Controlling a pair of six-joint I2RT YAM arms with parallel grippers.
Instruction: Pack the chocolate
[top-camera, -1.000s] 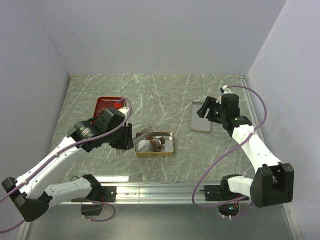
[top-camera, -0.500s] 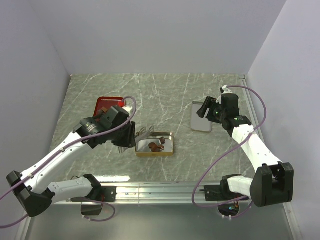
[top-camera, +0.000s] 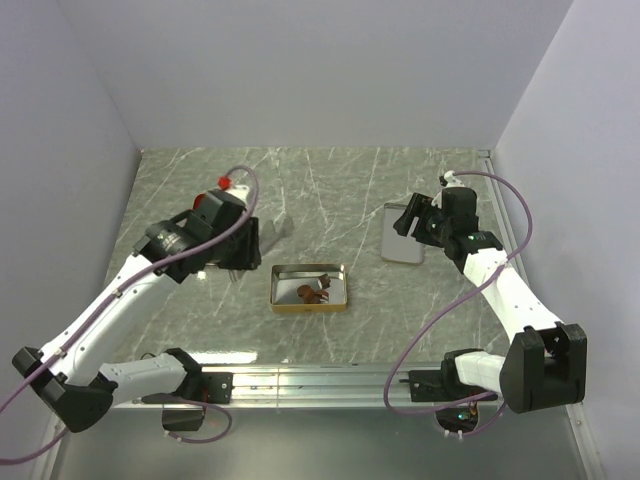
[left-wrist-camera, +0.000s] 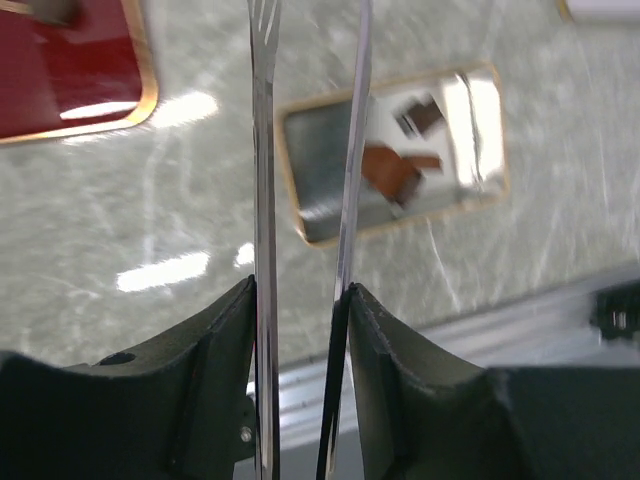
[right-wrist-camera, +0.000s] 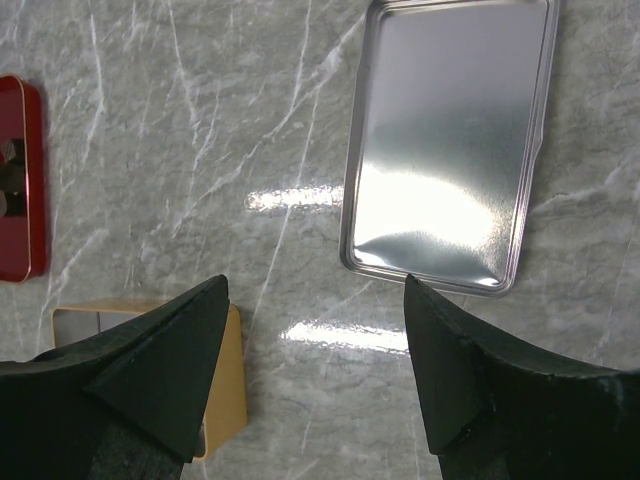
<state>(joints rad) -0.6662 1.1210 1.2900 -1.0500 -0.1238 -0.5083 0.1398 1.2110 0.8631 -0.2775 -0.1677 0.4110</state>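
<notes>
Left tool (left-wrist-camera: 300, 300) is clamping on metal tongs (left-wrist-camera: 264, 180), hanging above table (top-camera: 330, 180) with red tray (left-wrist-camera: 70, 70) and gold tin (left-wrist-camera: 290, 170) below | chocolate (left-wrist-camera: 392, 165) is lying inside gold tin, a few brown lumps | right tool (right-wrist-camera: 315, 292) is gaping wide, hovering over silver lid (right-wrist-camera: 450, 150), gripping nothing.

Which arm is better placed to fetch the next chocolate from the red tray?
Left. The left gripper holds the tongs by the red tray; the right gripper hangs open over the silver lid.
</notes>
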